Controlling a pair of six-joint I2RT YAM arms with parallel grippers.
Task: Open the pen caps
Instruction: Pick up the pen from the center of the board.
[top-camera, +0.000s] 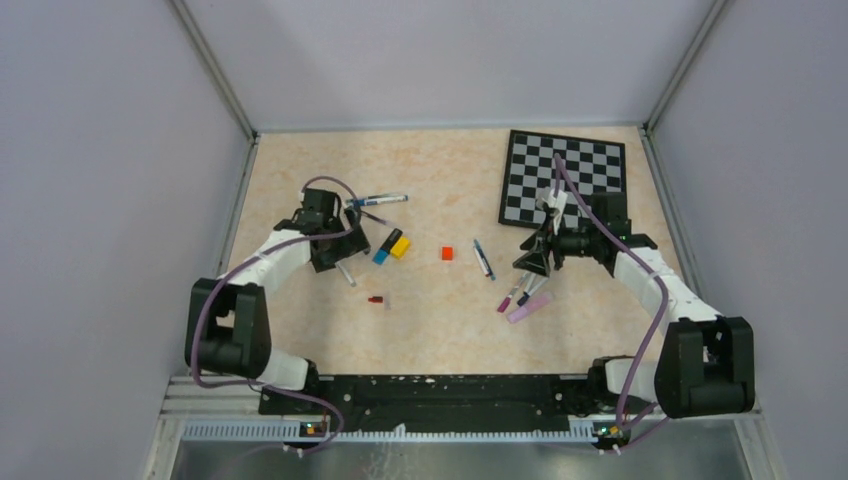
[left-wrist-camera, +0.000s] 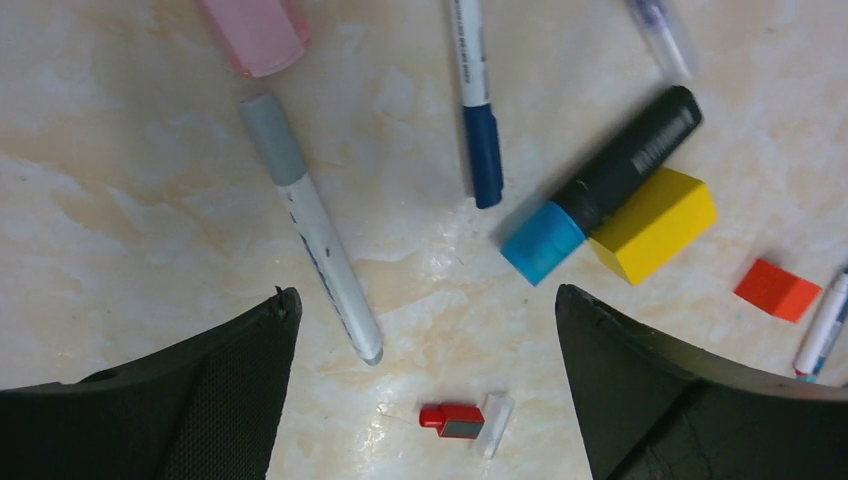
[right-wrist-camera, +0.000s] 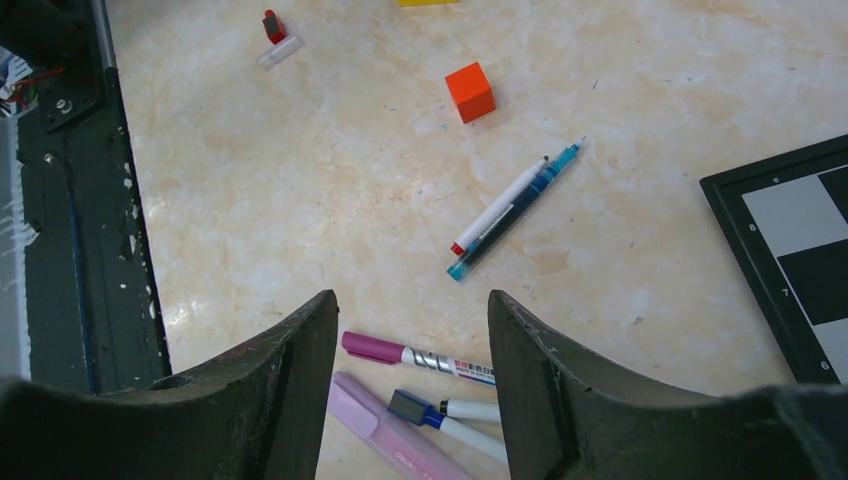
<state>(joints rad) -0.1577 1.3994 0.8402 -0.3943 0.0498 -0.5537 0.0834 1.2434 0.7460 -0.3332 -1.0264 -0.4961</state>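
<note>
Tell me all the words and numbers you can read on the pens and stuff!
Nothing reads for certain.
Black highlighter: white print on the barrel, blurred.
Blue-ended pen: blue print, too small.
Grey-ended pen: blue print, too small.
Magenta pen: coloured label, too small.
Checkerboard rim: tiny digits, perhaps "8", "7", "6", not certain.

Grey-capped white marker pen (left-wrist-camera: 310, 250) lying flat, blue-capped white pen (left-wrist-camera: 475, 100) near it, cyan-capped black highlighter (left-wrist-camera: 600, 185) lying diagonal, small red pen cap (left-wrist-camera: 452, 418) lying loose, magenta-capped pen (right-wrist-camera: 415, 355) beside lilac highlighter (right-wrist-camera: 390, 440)
</note>
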